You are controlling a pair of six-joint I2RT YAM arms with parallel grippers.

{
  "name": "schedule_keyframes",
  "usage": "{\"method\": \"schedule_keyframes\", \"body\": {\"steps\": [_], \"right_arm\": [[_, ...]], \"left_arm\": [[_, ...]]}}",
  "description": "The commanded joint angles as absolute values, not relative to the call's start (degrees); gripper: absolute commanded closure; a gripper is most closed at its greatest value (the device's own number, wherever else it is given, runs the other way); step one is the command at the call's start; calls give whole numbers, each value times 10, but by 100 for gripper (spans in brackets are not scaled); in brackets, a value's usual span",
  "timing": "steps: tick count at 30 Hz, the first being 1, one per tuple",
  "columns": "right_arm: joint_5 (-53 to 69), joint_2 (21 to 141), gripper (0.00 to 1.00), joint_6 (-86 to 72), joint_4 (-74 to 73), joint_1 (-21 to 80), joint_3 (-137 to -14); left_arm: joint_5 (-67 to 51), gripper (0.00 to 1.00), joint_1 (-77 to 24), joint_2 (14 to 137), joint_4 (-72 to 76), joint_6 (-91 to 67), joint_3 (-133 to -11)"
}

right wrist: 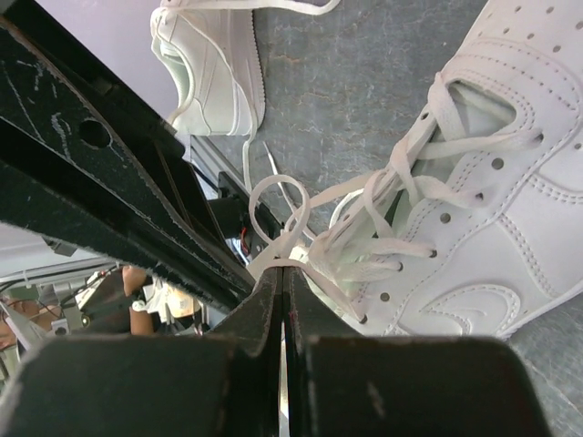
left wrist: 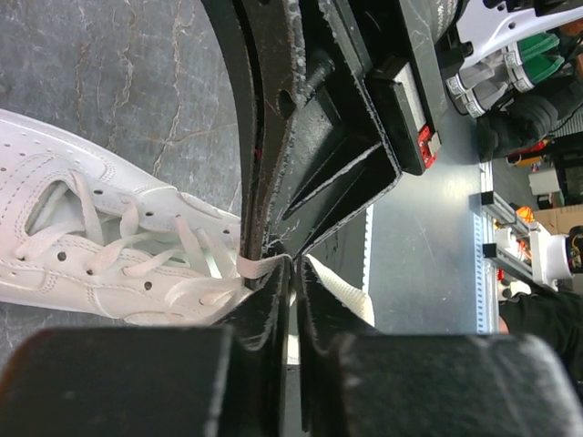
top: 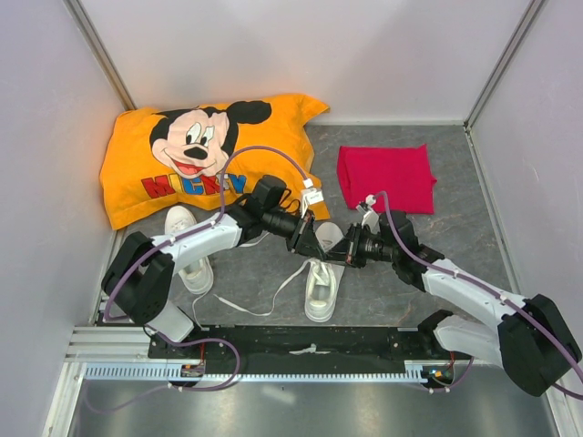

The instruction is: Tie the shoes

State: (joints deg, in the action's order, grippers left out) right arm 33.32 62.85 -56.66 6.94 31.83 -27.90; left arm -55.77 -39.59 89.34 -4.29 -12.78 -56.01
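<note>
The grey mottled table (top: 455, 255) carries an orange Mickey pillow (top: 137, 173) in its far left corner and a folded red cloth (top: 387, 177) far right. A white sneaker (top: 180, 220) lies by the left edge, and the other sneaker (top: 321, 287) sits mid-table toward the near edge, its lace (top: 273, 296) trailing left.

Even, diffuse overhead light; overview sharp, wrist views soft up close.

Top view: tabletop (top: 483, 228) evenly lit, only faint soft shadows under the arms (top: 200, 241), mild sheen on the metal rail (top: 118, 344) along the near edge, slight wide-angle bowing toward the corners. Left wrist: left end effector (left wrist: 290, 264) dark, its near bulk at bottom blurred; white shoe (left wrist: 82, 237) close to blown out, pinched lace (left wrist: 260, 267) readable. Right wrist: right end effector (right wrist: 282, 269) likewise blurred at bottom, shoe stitching crisp, background past the near edge dim and soft.
</note>
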Motion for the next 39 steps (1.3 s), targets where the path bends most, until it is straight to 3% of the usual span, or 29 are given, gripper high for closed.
{"method": "schedule_keyframes", "body": {"steps": [1,5,14,23,39], "right_arm": [[315,619,100,-576,144,321,-262],[309,609,100,-560,151,321,-249],[300,592,100,-544,164,321,-229],[298,591,100,-544,173,322,-227],[297,594,100,-540,171,322,-230]], "left_arm": [[-578,83,-400,869,-70,-101,-572],[-541,67,-396,852,-129,-30,-576],[-520,50,-352,802,-142,-1,-570],[-479,51,-318,845,-121,-16,-590],[-556,48,-323,932,-11,-168,-601]]}}
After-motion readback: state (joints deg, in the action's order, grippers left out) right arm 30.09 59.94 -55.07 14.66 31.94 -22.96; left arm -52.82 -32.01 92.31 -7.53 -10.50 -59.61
